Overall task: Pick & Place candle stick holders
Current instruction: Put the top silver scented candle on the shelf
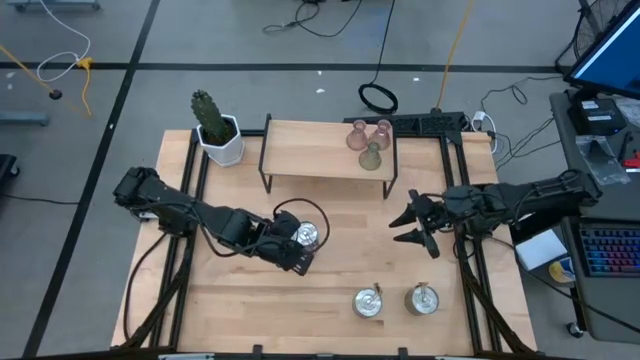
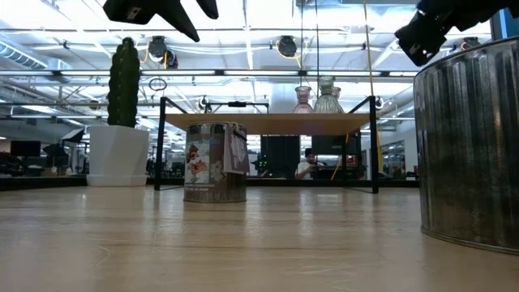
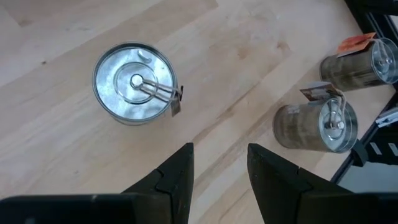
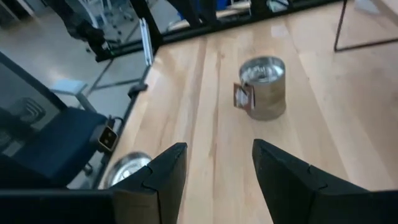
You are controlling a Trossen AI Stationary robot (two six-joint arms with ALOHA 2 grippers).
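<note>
- One silver holder (image 1: 307, 235) stands mid-tabletop (image 1: 340, 270), just beside the left pincer (image 1: 300, 262).
- Left pincer: fingers apart, empty.
- Right pincer (image 1: 412, 230): spread, empty, above the tabletop.
- Two silver holders (image 1: 369, 302) near the front edge; three glass holders (image 1: 367, 140) on the shelf (image 1: 300, 150).

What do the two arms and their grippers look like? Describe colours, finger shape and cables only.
Both arms are black and jointed. The left gripper and the right gripper each carry two matte black fingers, flat and wedge-shaped, tapering toward the tips. A thin black cable loops beside the left arm's wrist. No markings show.
</note>
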